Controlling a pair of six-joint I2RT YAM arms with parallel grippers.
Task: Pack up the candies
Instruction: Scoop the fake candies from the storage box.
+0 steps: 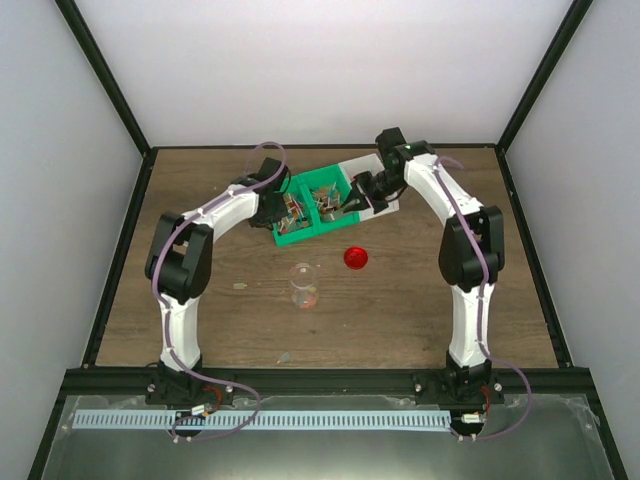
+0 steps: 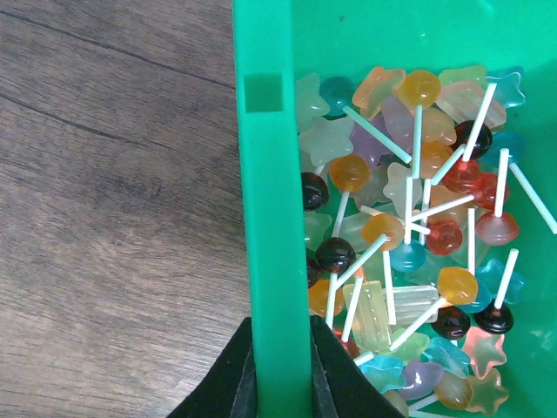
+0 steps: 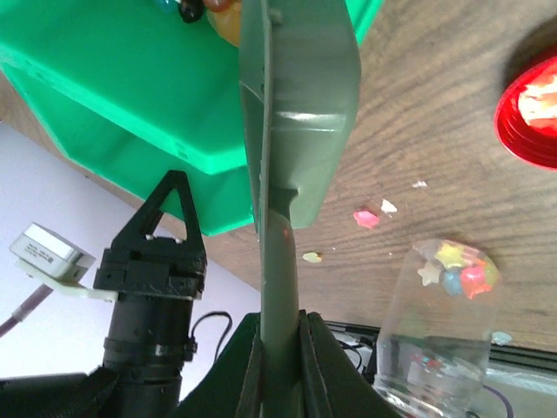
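The candies (image 2: 409, 235) are small glossy sweets in mixed colours, many on white sticks, heaped in a green bin (image 2: 265, 174). The bin sits at the table's middle back in the top view (image 1: 300, 237). My left gripper (image 2: 280, 374) is shut on the bin's left wall (image 1: 283, 208). My right gripper (image 3: 280, 366) is shut on the handle of a grey-green scoop (image 3: 300, 104), whose blade reaches over the bin's edge (image 1: 358, 196). A clear jar (image 1: 303, 283) stands upright in front of the bin, with a few candies inside (image 3: 457, 270).
A round red lid (image 1: 355, 258) lies on the table right of the jar and also shows in the right wrist view (image 3: 531, 113). A few loose candies (image 3: 366, 218) lie on the wood near the jar. A white sheet (image 1: 385, 203) pokes out at the bin's right end.
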